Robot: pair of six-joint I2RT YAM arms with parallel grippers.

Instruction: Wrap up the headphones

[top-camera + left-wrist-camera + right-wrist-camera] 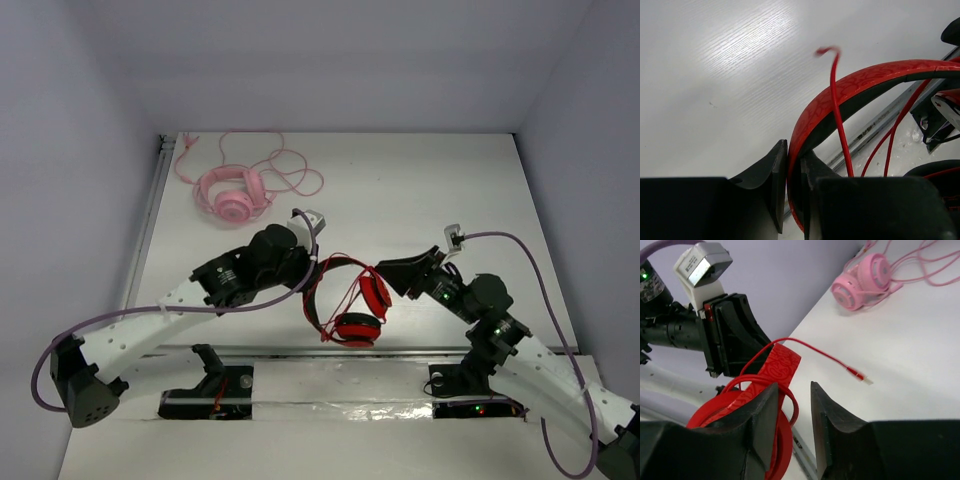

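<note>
headphones (345,300) sit lower centre of the top view, over the counter (430,190). left wrist view: left gripper (794,150) jaws clamp the stiff headband (865,80). right wrist view: right gripper (794,390) jaws parted, empty; the limp, light cable (815,352) probably wants pinching near its plug (856,374).

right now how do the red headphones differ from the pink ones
The red headphones are clamped at the headband by the left gripper; the pink headphones lie untouched at the table's far left. The red cable drapes over its headband; the pink cable sprawls loose. Both are over-ear and wired.
</note>
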